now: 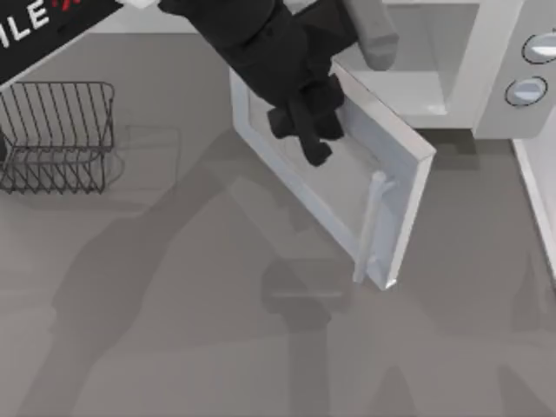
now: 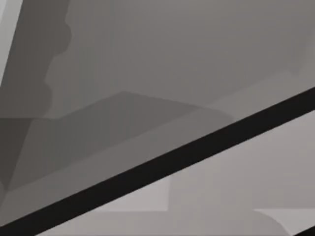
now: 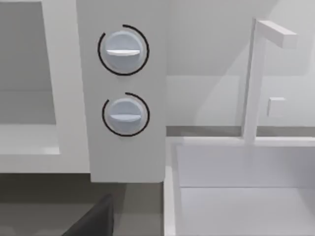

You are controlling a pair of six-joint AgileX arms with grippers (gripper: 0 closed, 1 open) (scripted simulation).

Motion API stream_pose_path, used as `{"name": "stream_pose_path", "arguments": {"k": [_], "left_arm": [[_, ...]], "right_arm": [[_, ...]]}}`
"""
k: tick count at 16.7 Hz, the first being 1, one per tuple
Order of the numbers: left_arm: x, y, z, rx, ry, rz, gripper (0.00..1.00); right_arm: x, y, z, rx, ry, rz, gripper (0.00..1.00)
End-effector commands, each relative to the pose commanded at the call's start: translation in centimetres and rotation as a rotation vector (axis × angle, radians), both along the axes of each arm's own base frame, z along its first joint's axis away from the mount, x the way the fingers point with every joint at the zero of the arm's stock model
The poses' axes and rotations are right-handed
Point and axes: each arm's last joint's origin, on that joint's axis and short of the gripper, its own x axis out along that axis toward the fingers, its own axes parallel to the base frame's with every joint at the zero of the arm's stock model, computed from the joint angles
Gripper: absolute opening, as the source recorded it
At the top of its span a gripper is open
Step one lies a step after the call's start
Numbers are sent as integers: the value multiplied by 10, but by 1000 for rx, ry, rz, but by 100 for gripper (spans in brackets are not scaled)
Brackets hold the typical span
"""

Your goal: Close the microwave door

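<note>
The white microwave (image 1: 495,78) stands at the back right, its pale cavity (image 1: 426,61) exposed. Its two round knobs (image 3: 123,81) show on the side panel in the right wrist view. The microwave door (image 1: 347,187) stands partly open, swung out toward the table's middle, with its grey window and silver bar handle (image 1: 369,228) facing front-left. My left gripper (image 1: 306,130), black, is over the door's outer face by the window, near the hinge side and apparently against it. The left wrist view has grey surfaces crossed by a black diagonal band.
A dark wire rack (image 1: 56,135) sits at the left of the table. A white sink (image 3: 241,196) with a faucet (image 3: 256,78) lies right of the microwave. Open grey tabletop spreads across the front.
</note>
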Motion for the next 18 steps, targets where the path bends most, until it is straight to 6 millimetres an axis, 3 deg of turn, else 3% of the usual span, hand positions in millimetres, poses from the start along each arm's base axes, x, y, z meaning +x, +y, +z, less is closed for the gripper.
{"name": "stream_pose_path", "arguments": {"k": [5,10,12,18], "left_arm": [[0,-2,0,2,-3,2,0],[-8,-37,-25,95,-24,-73,0],[-12,-43,-25,85,-14,-87,0],[0,-21,1,-2,-2,5,0]], "right_arm": [[0,0,0,0,0,0,100],[0,0,0,0,0,0,100],[0,0,0,0,0,0,100],[0,0,0,0,0,0,100]]}}
